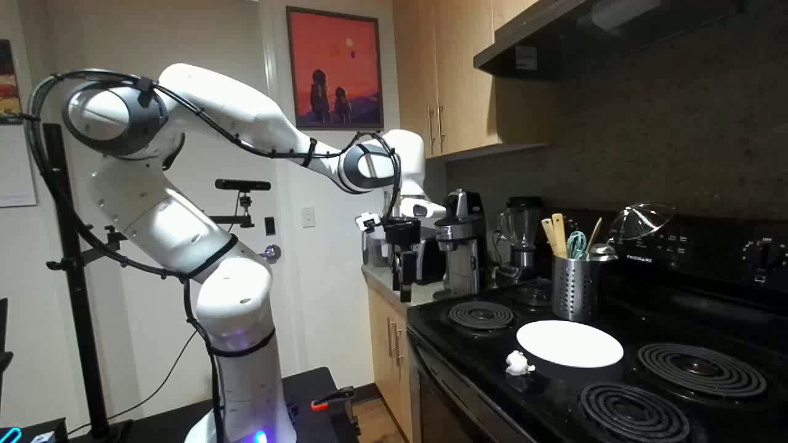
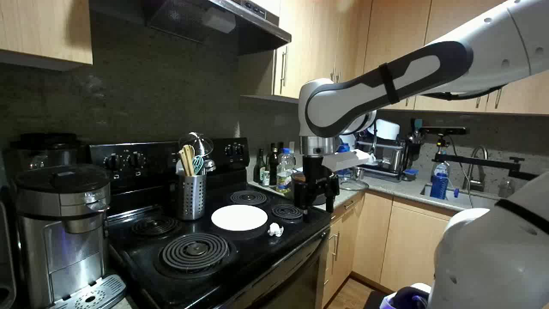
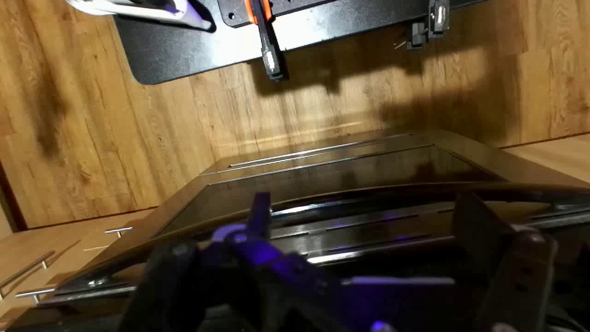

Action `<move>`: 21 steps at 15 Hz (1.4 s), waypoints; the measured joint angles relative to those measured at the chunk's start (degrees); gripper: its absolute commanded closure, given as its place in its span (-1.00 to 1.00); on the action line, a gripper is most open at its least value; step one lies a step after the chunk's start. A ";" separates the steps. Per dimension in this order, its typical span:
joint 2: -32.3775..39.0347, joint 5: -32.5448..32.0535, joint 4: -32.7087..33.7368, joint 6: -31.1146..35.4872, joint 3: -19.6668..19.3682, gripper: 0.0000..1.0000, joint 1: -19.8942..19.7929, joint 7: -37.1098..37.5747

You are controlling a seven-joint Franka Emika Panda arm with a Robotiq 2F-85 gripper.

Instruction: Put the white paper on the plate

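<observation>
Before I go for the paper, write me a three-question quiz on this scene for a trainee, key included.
1. True or false: the white paper lies on the stovetop, beside the plate.
2. Which holds the teal whisk: (a) the coffee machine, (b) the metal canister, (c) the blender?
3. Fill the gap: the end effector is ____, with nothing between its fingers.

Key: 1. True. 2. (b), the metal canister. 3. Open.
</observation>
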 measured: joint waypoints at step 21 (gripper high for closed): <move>13.53 0.01 6.94 9.34 -2.28 -1.00 -3.86 7.52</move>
